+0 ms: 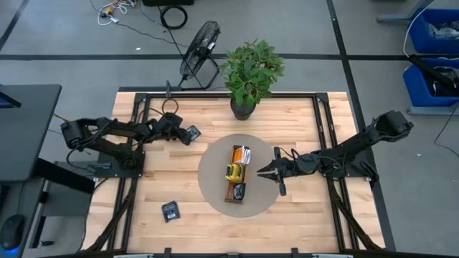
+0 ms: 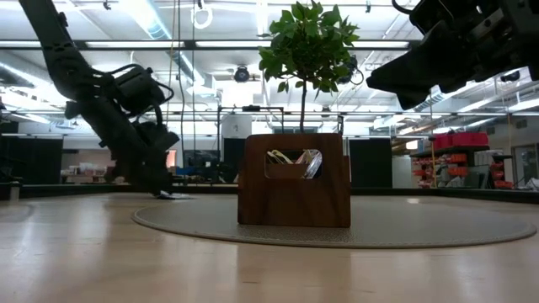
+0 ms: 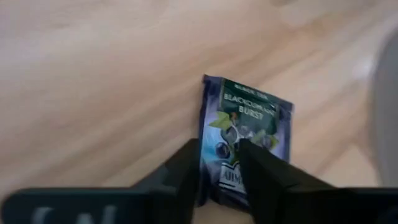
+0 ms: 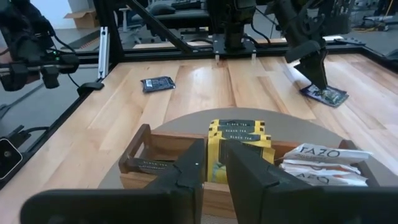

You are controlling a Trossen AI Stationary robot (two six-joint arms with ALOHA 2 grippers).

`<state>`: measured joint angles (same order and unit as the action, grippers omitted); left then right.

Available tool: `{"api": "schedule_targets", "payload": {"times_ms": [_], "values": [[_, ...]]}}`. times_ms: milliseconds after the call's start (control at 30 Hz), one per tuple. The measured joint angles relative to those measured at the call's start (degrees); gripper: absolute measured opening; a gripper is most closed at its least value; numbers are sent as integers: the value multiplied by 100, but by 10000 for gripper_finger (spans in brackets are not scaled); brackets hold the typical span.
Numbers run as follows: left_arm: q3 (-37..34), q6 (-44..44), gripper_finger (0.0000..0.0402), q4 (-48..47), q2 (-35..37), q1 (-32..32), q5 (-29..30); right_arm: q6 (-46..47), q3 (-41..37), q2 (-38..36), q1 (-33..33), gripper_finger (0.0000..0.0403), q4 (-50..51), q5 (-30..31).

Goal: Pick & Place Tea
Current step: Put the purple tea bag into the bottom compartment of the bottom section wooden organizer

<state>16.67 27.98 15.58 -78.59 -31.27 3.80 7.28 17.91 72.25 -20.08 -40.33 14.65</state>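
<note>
A dark navy tea sachet (image 3: 249,118) lies flat on the wood at the table's left (image 1: 194,132), with my left gripper (image 3: 219,168) down on its near end. A second navy sachet (image 1: 170,211) lies near the front edge. The brown wooden tray (image 1: 235,196) stands on a round grey mat (image 1: 211,172) and holds yellow sachets (image 4: 239,134) and pale ones (image 4: 323,163). My right gripper (image 1: 259,172) hovers just right of the tray, with a narrow gap between its fingers and nothing in it. My left gripper comes at the navy sachet slanting down from the table's left. Its fingers straddle a strip along one side edge (image 3: 214,155): one finger (image 3: 186,168) stands at that edge, the other (image 3: 267,174) lies over the sachet's face. The sachet rests on the table.
A potted plant (image 1: 249,72) stands at the table's far edge behind the mat, and a fan (image 1: 199,54) lies on the floor beyond. Black frame rails run along the table's sides. Bare wood lies between the left sachet and the mat.
</note>
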Motion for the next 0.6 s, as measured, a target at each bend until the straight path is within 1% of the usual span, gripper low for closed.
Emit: {"api": "schedule_targets", "payload": {"times_ms": [100,167,200,400,600], "values": [[137,-162,65,-21,-2,15,-233,99,0,0,0,72,81,-2],[174,-263,25,3,0,13,-258,132,0,0,0,72,122,-4],[177,-270,13,-3,0,15,-267,130,0,0,0,72,137,-2],[178,-296,4,32,9,32,-330,126,0,0,0,72,57,92],[187,-313,2,234,196,151,-436,178,0,0,11,72,49,97]]}}
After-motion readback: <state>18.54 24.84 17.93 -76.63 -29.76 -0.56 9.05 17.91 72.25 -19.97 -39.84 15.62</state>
